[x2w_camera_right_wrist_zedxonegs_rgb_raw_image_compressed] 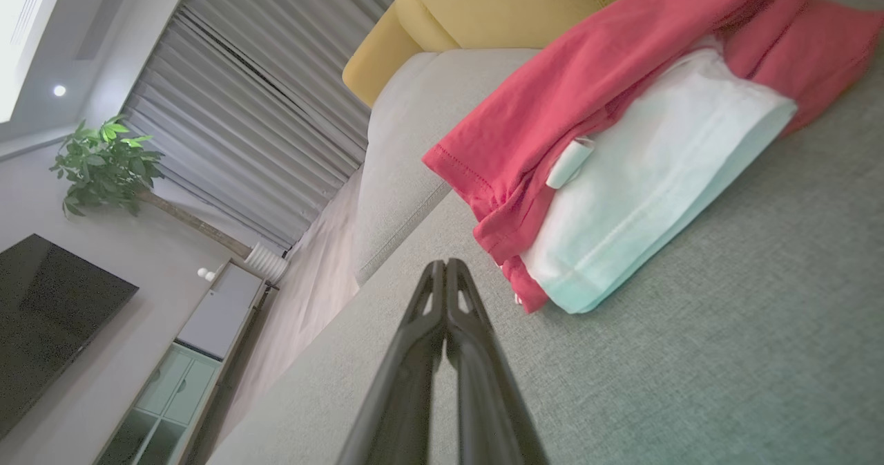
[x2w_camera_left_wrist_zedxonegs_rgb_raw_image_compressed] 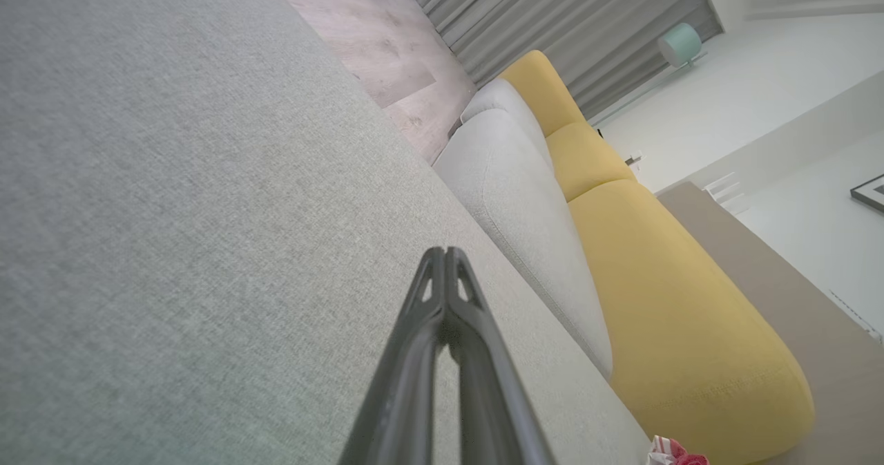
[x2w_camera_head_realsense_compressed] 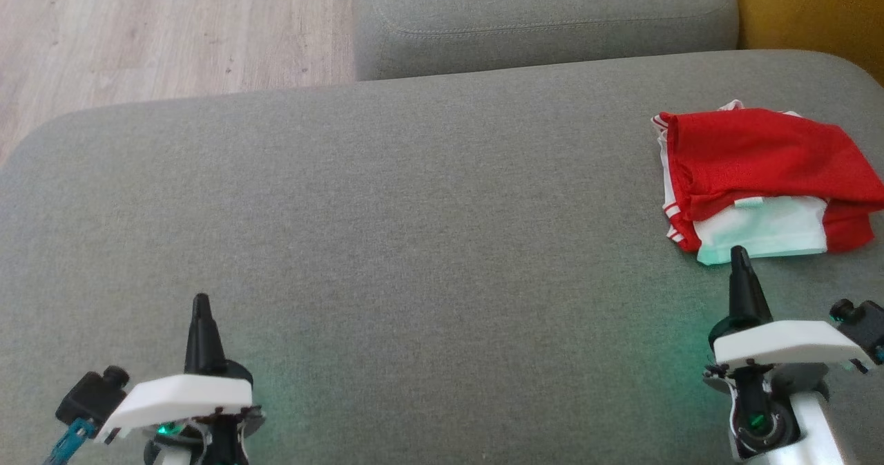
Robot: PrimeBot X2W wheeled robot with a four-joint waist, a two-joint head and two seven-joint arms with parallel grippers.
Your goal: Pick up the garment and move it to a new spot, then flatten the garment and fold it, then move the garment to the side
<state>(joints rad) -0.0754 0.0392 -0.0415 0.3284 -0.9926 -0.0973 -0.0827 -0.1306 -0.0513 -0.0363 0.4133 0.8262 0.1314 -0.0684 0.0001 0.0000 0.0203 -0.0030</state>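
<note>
as the folded garment (x2w_camera_head_realsense_compressed: 760, 168) lies at the seat's (x2w_camera_head_realsense_compressed: 414, 209) right end, the left gripper (x2w_camera_head_realsense_compressed: 201, 300) and right gripper (x2w_camera_head_realsense_compressed: 739, 254) hover clenched and empty over the seat's near edge; a careless shove from the right gripper could undo the fold or push it off the seat.

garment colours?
Red and white garment: red outer layer over a white panel. Best in the right wrist view.

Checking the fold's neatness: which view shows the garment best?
The head view: nearly all of the folded red and white garment shows, lying on the grey cushion. The right wrist view shows it close but cropped; the left wrist view catches a small corner.
</note>
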